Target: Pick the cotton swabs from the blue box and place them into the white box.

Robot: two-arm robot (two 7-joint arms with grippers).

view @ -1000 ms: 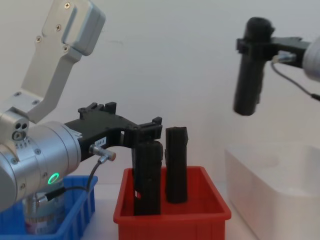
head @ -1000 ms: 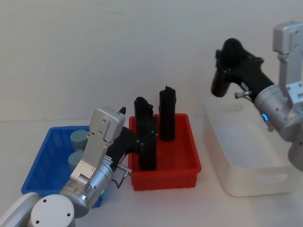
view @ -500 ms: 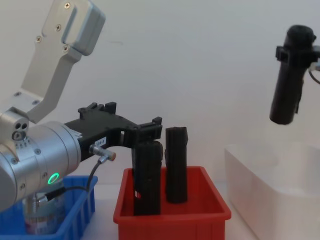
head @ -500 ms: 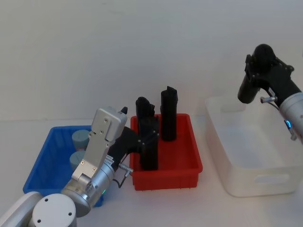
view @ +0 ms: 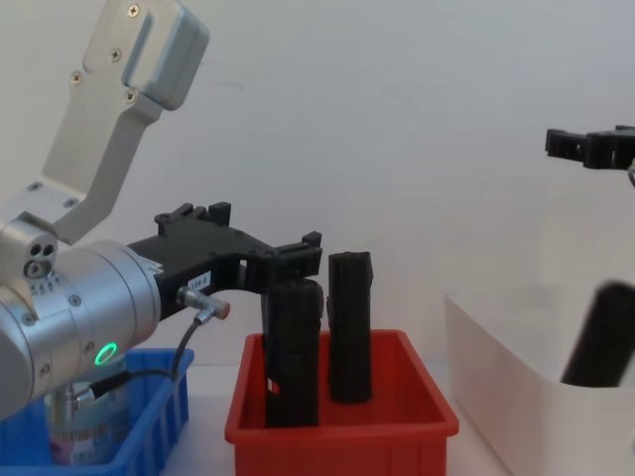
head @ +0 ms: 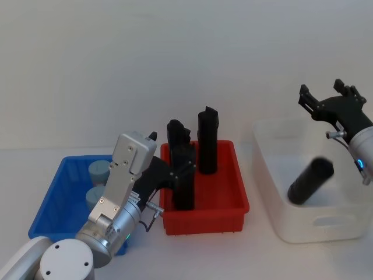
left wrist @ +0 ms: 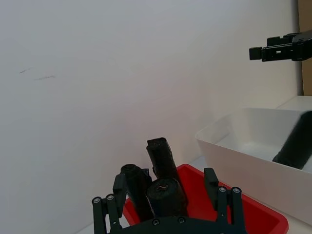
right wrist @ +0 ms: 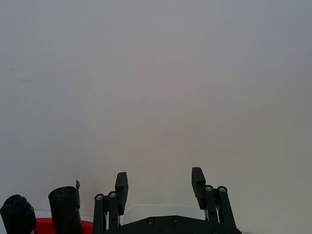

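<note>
Head view: right hand (head: 322,94) newly empty

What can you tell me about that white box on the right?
The white box is a plain, smooth-sided bin, plastic by its look, with rounded corners, an open top and a handle slot in its near wall. It stands upright on the table, right of the red bin with a gap between, and is bigger and taller. A black block sits tilted inside it. The right tool hangs open above its far side, not touching it.
</note>
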